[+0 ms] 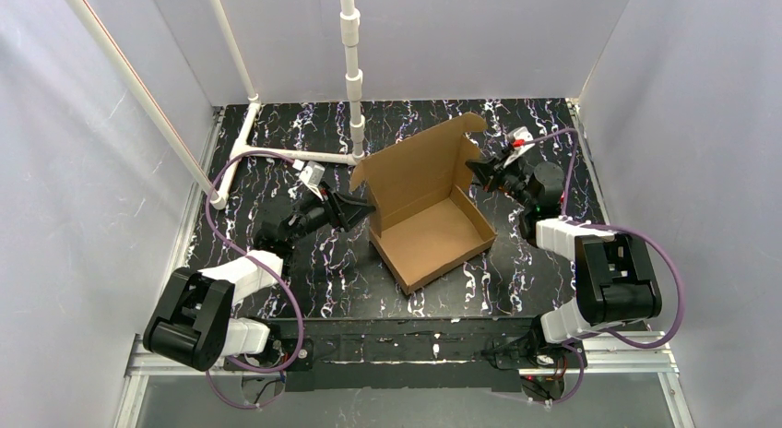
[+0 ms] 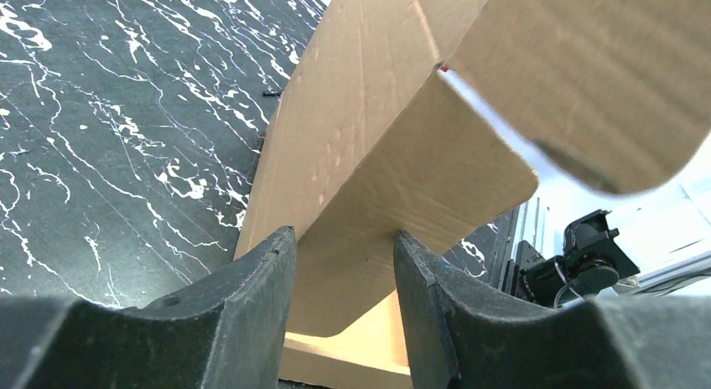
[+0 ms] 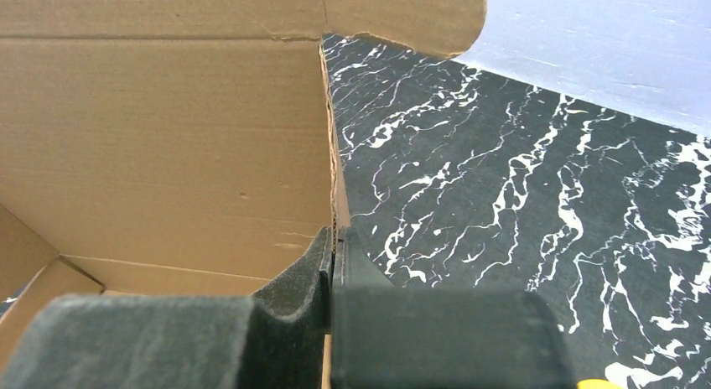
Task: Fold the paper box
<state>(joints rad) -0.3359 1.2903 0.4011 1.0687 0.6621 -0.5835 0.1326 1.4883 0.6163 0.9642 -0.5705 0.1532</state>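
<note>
Black tabletop [image 1: 323,271] veined with white, closed in by pale grey walls [image 1: 83,170] on three sides; three white pipes [image 1: 350,68] slant or stand over its far left part.

One box [image 1: 429,230] of plain brown corrugated cardboard sits near the middle of the table, turned cornerwise to the arms. Its base lies flat, its low side walls are up, and its lid [image 1: 420,160] stands upright along the far side. The lid carries two rounded ear flaps, one at each end.

Two arms are in view, the left arm [image 1: 212,299] and the right arm [image 1: 609,276], each trailing one purple cable [image 1: 267,285].

The left gripper [image 1: 366,209] is at the box's left corner. In the left wrist view its two fingers [image 2: 251,280] stand apart, and the left ear flap [image 2: 419,171] lies broadside in the gap between them, not pinched.

The right gripper [image 1: 474,172] is at the box's right side, near the lid's end. From the right wrist, its fingers [image 3: 302,272] are pressed together on the thin edge of an upright cardboard wall [image 3: 168,146], which runs up out of the closed jaws.
</note>
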